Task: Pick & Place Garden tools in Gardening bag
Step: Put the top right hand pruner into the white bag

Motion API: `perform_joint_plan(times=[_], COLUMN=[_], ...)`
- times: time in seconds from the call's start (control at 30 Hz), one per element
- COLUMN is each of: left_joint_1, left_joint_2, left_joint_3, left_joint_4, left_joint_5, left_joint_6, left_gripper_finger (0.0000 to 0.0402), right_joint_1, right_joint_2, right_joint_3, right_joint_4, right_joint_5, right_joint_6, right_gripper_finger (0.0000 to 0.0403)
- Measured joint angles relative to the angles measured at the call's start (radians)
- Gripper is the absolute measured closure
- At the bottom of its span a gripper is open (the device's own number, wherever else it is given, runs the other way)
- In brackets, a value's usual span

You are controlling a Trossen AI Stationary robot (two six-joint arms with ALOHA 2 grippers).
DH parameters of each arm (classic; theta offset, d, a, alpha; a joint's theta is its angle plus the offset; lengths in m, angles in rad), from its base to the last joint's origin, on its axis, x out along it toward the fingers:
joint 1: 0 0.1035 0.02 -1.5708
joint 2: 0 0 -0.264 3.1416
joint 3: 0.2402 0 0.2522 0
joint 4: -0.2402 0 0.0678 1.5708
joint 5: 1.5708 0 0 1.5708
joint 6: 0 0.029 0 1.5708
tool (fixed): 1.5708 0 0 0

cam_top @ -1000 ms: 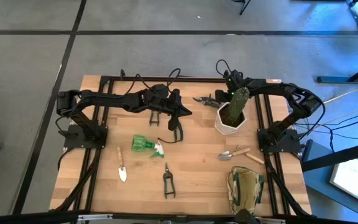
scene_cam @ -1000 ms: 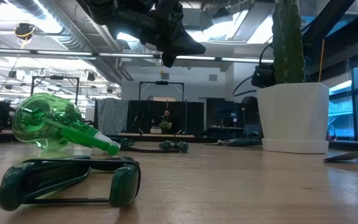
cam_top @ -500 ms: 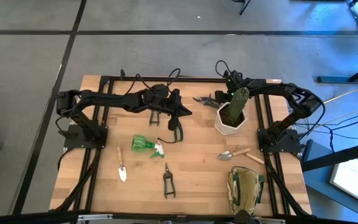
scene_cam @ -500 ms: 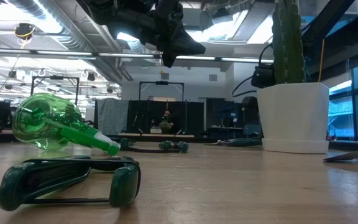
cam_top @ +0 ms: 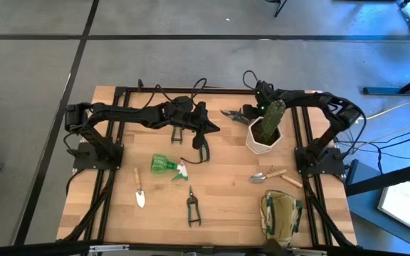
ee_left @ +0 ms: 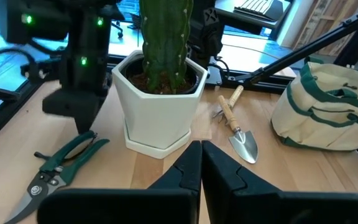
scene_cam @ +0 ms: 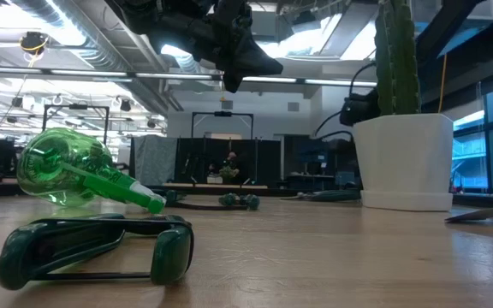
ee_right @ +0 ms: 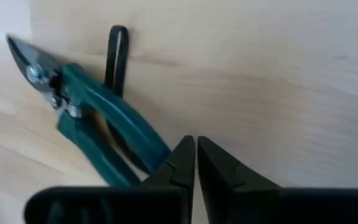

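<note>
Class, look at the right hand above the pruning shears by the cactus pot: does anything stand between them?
Nothing visible does. The right hand, fingers shut, hangs over bare wood right beside the pruning shears; the cactus pot stands off to one side.

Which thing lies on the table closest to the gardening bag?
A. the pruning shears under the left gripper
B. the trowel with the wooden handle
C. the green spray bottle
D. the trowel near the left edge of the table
B: in the high view the trowel lies just above the gardening bag, between it and the white pot; the left wrist view shows it beside the bag too.
</note>
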Motion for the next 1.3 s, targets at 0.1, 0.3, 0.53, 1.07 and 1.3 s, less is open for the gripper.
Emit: perform_joint_plan(times=[0.1,0.3,0.53,1.07,1.3], left_joint_1=[0.000,-0.001,-0.005,-0.005,-0.005], left_joint_2=[0.000,0.000,0.000,0.000,0.000], left_joint_3=[0.000,0.001,0.001,0.001,0.001], left_joint_4=[0.000,-0.010,-0.017,-0.016,-0.016], left_joint_5=[0.000,-0.003,-0.004,-0.008,-0.008], left_joint_6=[0.000,-0.001,-0.001,0.005,0.013], left_gripper_finger=[0.0397,0.0400,0.0396,0.0398,0.0397], right_joint_1=[0.022,0.055,0.064,0.038,0.003], right_joint_2=[0.036,0.057,0.056,0.055,-0.017], right_joint_3=[0.033,0.088,0.099,0.099,0.099], right_joint_4=[0.006,0.001,0.006,-0.006,-0.071], right_joint_5=[-0.004,-0.014,-0.049,0.040,0.108], right_joint_6=[-0.002,-0.006,-0.007,-0.024,-0.034], right_gripper_finger=[0.0380,0.0380,0.0380,0.0380,0.0380])
